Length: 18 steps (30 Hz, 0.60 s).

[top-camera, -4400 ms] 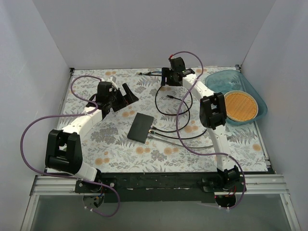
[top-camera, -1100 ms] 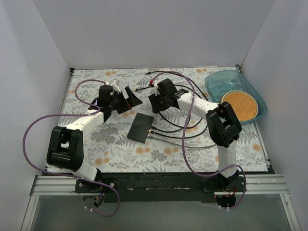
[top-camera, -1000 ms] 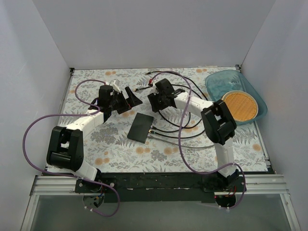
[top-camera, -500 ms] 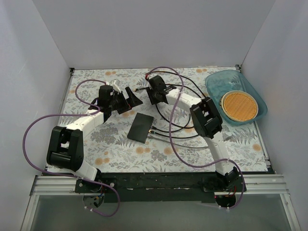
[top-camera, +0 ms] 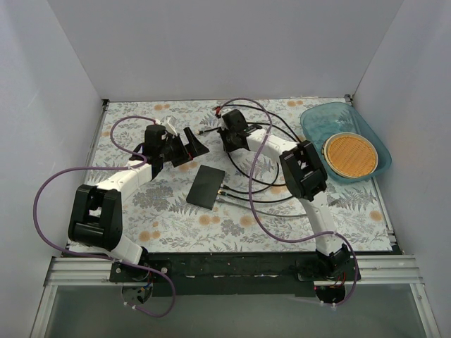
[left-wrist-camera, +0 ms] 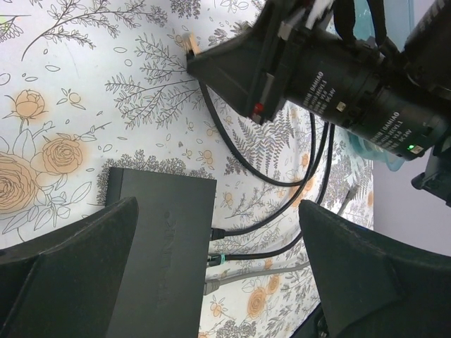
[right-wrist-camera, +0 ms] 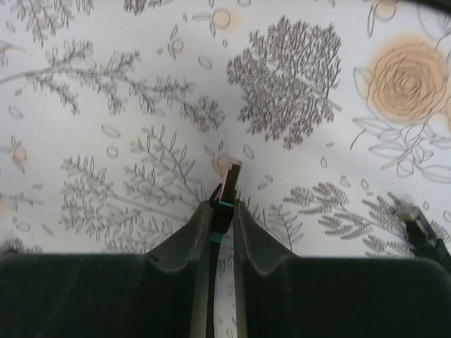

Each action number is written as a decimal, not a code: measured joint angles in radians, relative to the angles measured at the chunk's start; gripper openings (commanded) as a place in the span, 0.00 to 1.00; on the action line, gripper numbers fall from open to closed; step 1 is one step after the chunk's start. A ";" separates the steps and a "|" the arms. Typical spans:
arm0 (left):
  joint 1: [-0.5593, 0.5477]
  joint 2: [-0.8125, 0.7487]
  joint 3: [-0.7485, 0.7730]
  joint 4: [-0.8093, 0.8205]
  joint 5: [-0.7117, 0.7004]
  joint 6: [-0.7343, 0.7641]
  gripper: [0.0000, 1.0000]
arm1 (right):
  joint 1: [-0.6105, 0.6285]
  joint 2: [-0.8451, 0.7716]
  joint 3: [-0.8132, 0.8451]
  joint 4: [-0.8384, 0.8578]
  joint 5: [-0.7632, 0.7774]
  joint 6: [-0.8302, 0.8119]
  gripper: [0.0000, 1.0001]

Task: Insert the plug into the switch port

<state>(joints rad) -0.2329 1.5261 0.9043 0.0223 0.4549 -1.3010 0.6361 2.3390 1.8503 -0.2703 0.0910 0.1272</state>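
Two end effectors work over the floral tabletop (top-camera: pixel 162 211). The right end effector (right-wrist-camera: pixel 223 208) is clamped on the plug (right-wrist-camera: pixel 229 174), its fingers (right-wrist-camera: pixel 190 243) pressed against the teal-banded boot with the connector tip projecting forward just above the tabletop. The plug's black cable runs back between the fingers. A second, loose connector (right-wrist-camera: pixel 417 227) lies on the tabletop to the left of this end effector, apart from it. The left end effector (top-camera: pixel 184 141) stands with its fingers spread wide and holds nothing. The switch (top-camera: pixel 206 186) lies flat directly below and between those fingers, apart from them, and on the near side of the right end effector. Three cable ends (left-wrist-camera: pixel 215 259) already sit along the switch's socket edge, their leads looping across the tabletop under the right arm. Whether any socket is free cannot be determined. A blue tray (top-camera: pixel 366 134) holding an orange disc (top-camera: pixel 351 155) sits well to the right of both end effectors.
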 measured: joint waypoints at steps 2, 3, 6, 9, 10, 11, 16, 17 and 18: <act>0.000 0.000 0.000 0.000 -0.001 0.003 0.98 | -0.007 -0.034 -0.048 0.000 -0.047 -0.006 0.01; 0.000 0.000 0.000 0.001 -0.002 0.003 0.98 | -0.011 -0.057 -0.081 0.003 -0.076 -0.015 0.01; 0.000 -0.001 -0.009 0.011 -0.002 0.007 0.98 | -0.020 -0.145 -0.183 0.000 -0.179 -0.047 0.01; 0.000 -0.006 -0.033 0.026 0.000 0.008 0.97 | -0.020 -0.253 -0.271 0.013 -0.308 -0.083 0.01; 0.000 -0.008 -0.042 0.033 0.002 0.008 0.96 | -0.020 -0.293 -0.298 0.020 -0.358 -0.095 0.01; 0.000 -0.009 -0.046 0.036 0.003 0.007 0.93 | -0.021 -0.332 -0.321 0.028 -0.417 -0.106 0.01; 0.000 -0.032 -0.068 0.092 0.045 -0.002 0.84 | -0.029 -0.481 -0.412 0.114 -0.713 -0.127 0.01; 0.000 -0.040 -0.074 0.111 0.055 -0.005 0.83 | -0.032 -0.496 -0.421 0.126 -0.765 -0.128 0.01; 0.000 -0.050 -0.081 0.125 0.069 -0.007 0.80 | -0.034 -0.504 -0.428 0.137 -0.800 -0.131 0.01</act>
<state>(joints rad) -0.2329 1.4765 0.8234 0.1471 0.5236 -1.3079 0.6022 1.8347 1.4220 -0.1329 -0.7090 -0.0040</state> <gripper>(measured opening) 0.857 0.207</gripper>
